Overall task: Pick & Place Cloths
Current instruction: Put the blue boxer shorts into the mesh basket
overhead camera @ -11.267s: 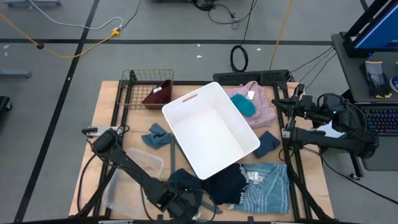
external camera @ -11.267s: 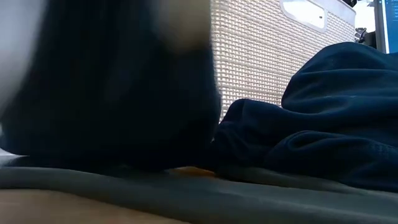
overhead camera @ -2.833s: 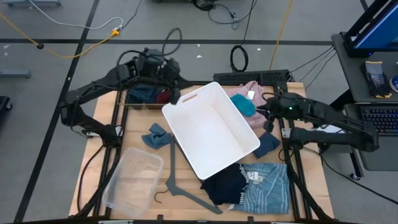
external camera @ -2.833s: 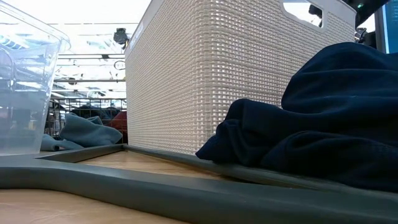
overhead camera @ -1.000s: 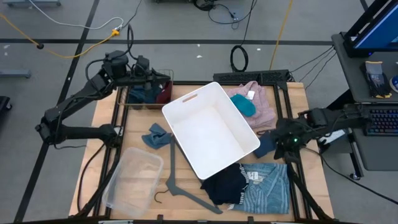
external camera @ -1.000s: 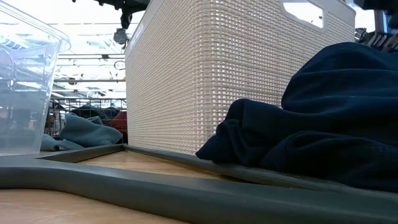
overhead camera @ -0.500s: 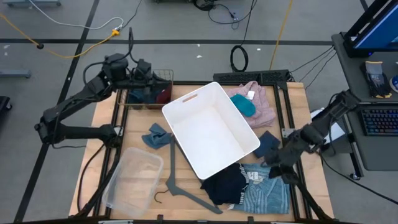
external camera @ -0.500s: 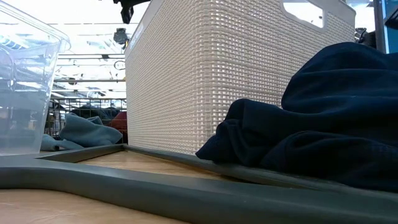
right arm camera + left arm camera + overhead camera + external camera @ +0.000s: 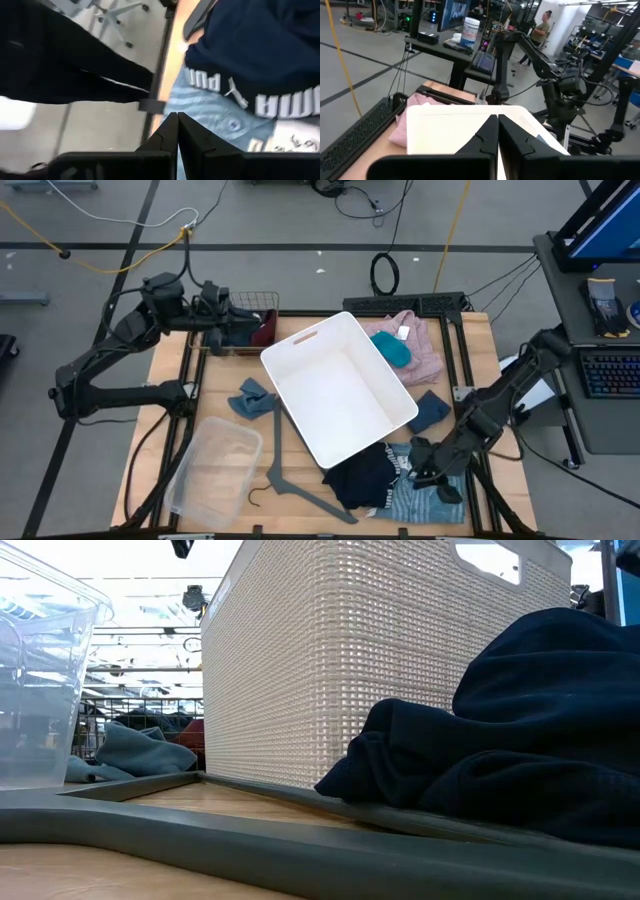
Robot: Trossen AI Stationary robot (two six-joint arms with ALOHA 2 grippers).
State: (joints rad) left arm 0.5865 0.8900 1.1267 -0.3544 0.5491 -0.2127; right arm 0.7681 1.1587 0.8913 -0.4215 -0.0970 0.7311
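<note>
My right gripper (image 9: 425, 467) (image 9: 176, 116) is shut and hovers over the blue striped shirt (image 9: 435, 480) (image 9: 210, 117), which lies flat near the table's near right corner. The black cloth (image 9: 362, 476) (image 9: 260, 45), with its white-lettered band, overlaps the shirt's left edge. My left gripper (image 9: 220, 320) (image 9: 497, 120) is shut and empty at the wire basket's (image 9: 240, 305) left end. Inside that basket lie a dark red cloth (image 9: 263, 332) and a dark blue one (image 9: 236, 332). The teal cloth (image 9: 392, 352) rests on the pink fleece (image 9: 420, 345). A navy piece (image 9: 433, 410) lies by the right edge.
A large white basket (image 9: 340, 385) (image 9: 380, 660) stands slanted in the table's middle. A clear plastic tub (image 9: 215, 465) and a grey hanger (image 9: 290, 480) lie near the left front. A blue cloth (image 9: 252, 398) lies left of the white basket. A person stands far off in the left wrist view.
My right arm has swung from beside the navy piece toward the table's near edge and now stands over the striped shirt. My left gripper has risen and moved from the table's near edge to the wire basket. The dark blue cloth has moved into the wire basket.
</note>
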